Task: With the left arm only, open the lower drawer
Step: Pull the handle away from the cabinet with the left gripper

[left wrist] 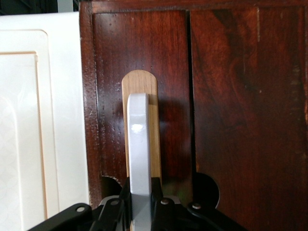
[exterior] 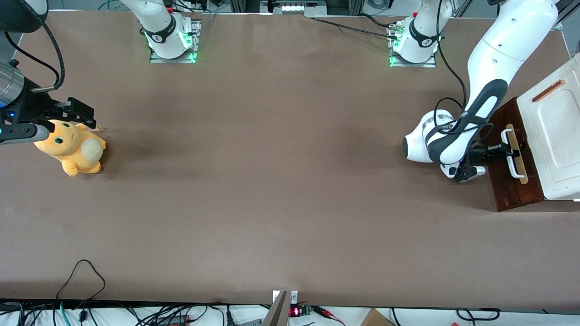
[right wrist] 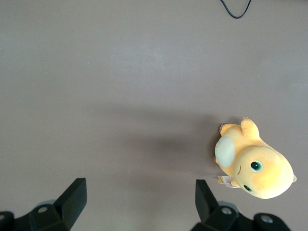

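Jaws of the gripper (left wrist: 139, 204) sit one on each side of the white handle (left wrist: 139, 154), closed on the bar so that it runs straight out from between them in the left wrist view. Seen from the front, the gripper (exterior: 506, 150) reaches sideways from the left arm (exterior: 480, 108) and meets the handle (exterior: 512, 156) at about the middle of its length. That handle lies on a pale wood strip (exterior: 517, 154), which is fixed to the dark reddish-brown front of the lower drawer (exterior: 509, 181). The drawer belongs to a cabinet (exterior: 555, 136) with a white moulded top, standing at the working arm's end of the table (exterior: 272, 181), close to that edge. Its front faces toward the middle of the table, and the arm's wrist hangs just in front of it, above the brown surface. From the wrist camera the drawer front (left wrist: 226, 96) shows as dark planks with a seam between them, and the strip (left wrist: 139, 82) ends in a rounded tip past the end of the bar. How much the drawer is pulled out I cannot tell. Well apart, toward the parked arm's end, an orange plush toy (exterior: 72, 151) lies on the table; the right wrist view shows the same toy (right wrist: 252, 163) on its side.
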`<state>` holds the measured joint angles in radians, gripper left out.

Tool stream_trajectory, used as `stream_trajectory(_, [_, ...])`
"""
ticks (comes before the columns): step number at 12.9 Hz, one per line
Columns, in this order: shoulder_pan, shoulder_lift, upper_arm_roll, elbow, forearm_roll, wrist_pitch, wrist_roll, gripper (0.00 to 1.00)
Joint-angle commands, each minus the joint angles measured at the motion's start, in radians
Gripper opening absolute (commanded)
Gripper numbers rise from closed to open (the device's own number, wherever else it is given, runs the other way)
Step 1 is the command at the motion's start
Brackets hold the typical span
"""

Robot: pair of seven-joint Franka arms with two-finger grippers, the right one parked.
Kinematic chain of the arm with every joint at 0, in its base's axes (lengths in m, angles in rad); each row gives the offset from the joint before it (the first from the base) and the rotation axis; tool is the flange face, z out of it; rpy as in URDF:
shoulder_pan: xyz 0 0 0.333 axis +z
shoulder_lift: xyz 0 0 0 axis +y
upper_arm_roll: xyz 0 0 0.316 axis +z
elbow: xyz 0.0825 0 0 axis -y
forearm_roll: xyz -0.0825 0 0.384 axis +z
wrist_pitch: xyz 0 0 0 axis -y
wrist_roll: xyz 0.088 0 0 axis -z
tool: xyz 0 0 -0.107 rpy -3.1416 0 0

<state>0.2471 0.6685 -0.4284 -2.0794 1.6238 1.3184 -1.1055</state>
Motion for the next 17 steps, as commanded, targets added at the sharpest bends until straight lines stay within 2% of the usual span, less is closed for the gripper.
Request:
stream_trajectory(1, [-0.038,0.013,-0.036,0.019,0.030,-0.043,0.010,0.00])
stream_trajectory(8, [-0.107,0.026,-0.104,0.019,0.013,-0.084,0.019,0.01])
stream_trajectory(10, [-0.106,0.026,-0.104,0.019,0.011,-0.080,0.021,0.04])
stream_trajectory(11, [-0.104,0.026,-0.104,0.019,0.011,-0.077,0.021,0.09])
stream_trajectory(12, [-0.103,0.026,-0.104,0.019,0.011,-0.073,0.030,0.23])
stream_trajectory(14, [-0.100,0.025,-0.104,0.021,0.011,-0.070,0.038,0.79])
stream_trajectory(15, [-0.097,0.022,-0.104,0.021,0.011,-0.067,0.036,0.93])
stream_trajectory(16, [-0.098,0.017,-0.104,0.021,0.011,-0.067,0.042,0.99])
stream_trajectory(17, [-0.098,0.010,-0.105,0.022,0.011,-0.054,0.064,1.00])
